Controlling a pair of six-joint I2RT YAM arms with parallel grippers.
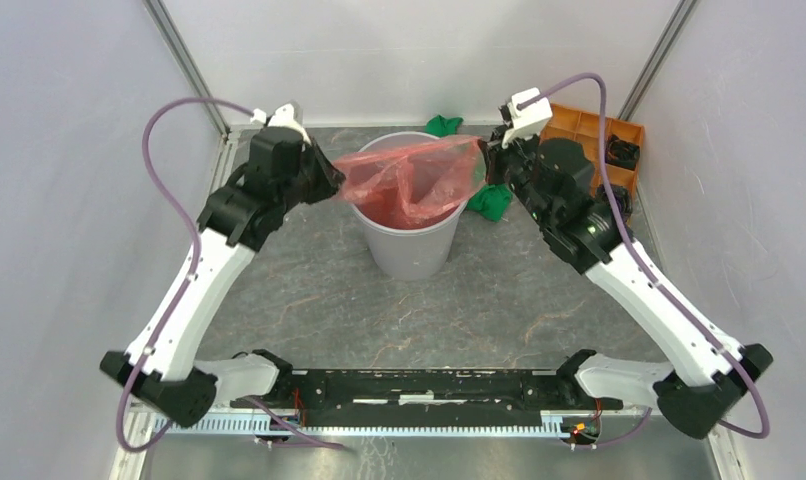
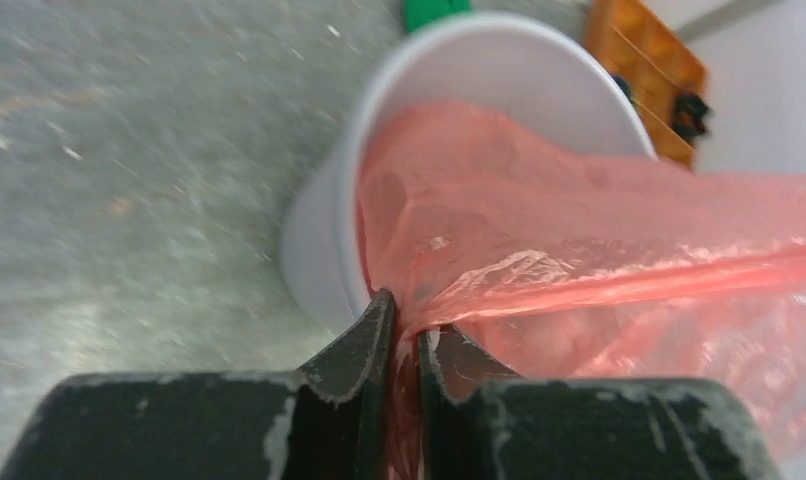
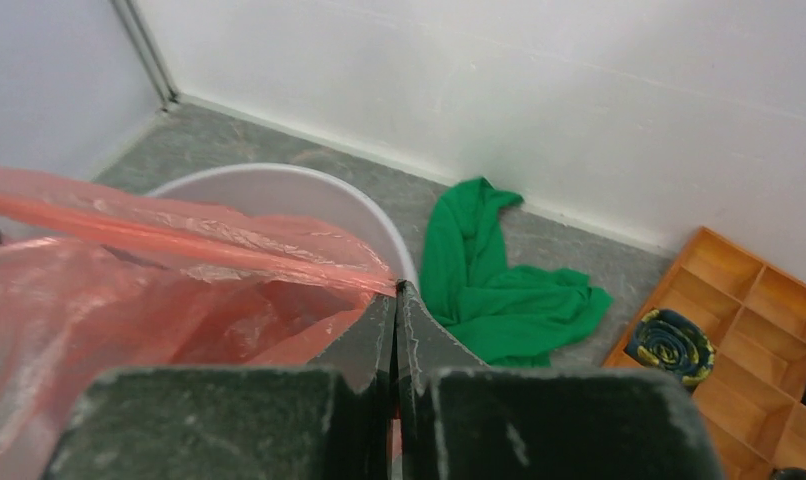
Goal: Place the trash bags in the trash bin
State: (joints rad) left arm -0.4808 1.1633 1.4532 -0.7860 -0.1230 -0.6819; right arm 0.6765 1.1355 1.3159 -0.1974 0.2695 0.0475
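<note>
The red-orange trash bag is stretched across the mouth of the light-grey trash bin, its lower part hanging inside. My left gripper is shut on the bag's left edge, just outside the bin's left rim. In the left wrist view the film is bunched between the two black fingers beside the bin. My right gripper is shut on the bag's right edge at the bin's far right rim. The right wrist view shows the bag pinched at the tips of my right gripper, over the bin's rim.
A green cloth lies on the table just right of the bin, its back part behind the bin; it also shows in the right wrist view. An orange compartment tray with small items sits at the back right. White walls enclose the table.
</note>
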